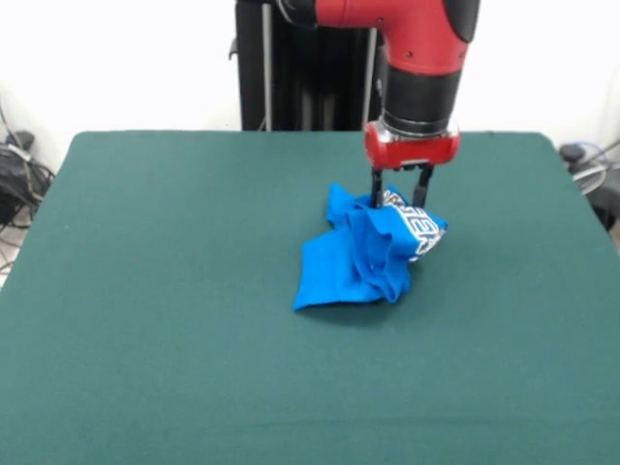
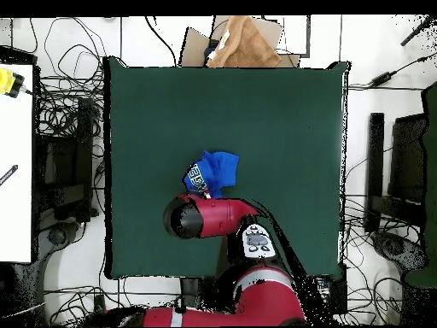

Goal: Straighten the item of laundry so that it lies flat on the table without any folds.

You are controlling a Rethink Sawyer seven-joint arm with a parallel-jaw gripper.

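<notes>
green table (image 1: 145,291), pincer (image 1: 398,203) spread, touching crumpled shirt (image 1: 363,252)

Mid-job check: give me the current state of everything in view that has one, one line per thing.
T-shirt: crumpled in a heap, folded over itself, white lettering showing on one bunched side; not flat.
Gripper: down at the heap's top, fingers spread, tips at the cloth; no grasp visible.
Table: green cover smooth, holds only the shirt.
Arm: extended over the table, above the shirt's edge nearest the base.

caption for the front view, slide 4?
Sawyer gripper open, fingers down at the bunched blue T-shirt on the green table.
</notes>
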